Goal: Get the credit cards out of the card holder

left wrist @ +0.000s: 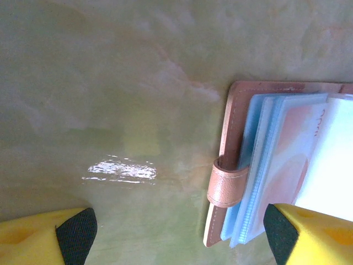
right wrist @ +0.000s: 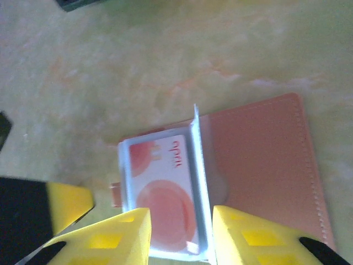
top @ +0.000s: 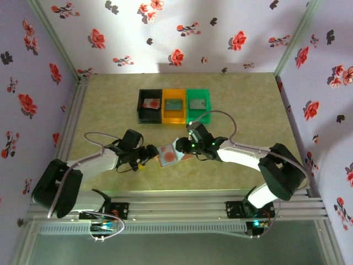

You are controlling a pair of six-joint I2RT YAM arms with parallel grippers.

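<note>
Open table at both sides — bins behind, card holder mid-front.

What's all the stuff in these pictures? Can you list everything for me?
table: one, yellowish-green, under everything
walls: three, pale purple with red flowers, around the table
black bin, orange bin, green bin: three, in a row at the table's far middle
loose cards: three, two greyish and one white and red, one in each bin
card holder: one, pinkish-tan, open between the claws
tucked card: one, white with a red circle, in the card holder's clear sleeve
left claw: one, yellow and black, open beside the card holder
right claw: one, yellow, over the tucked card
</note>
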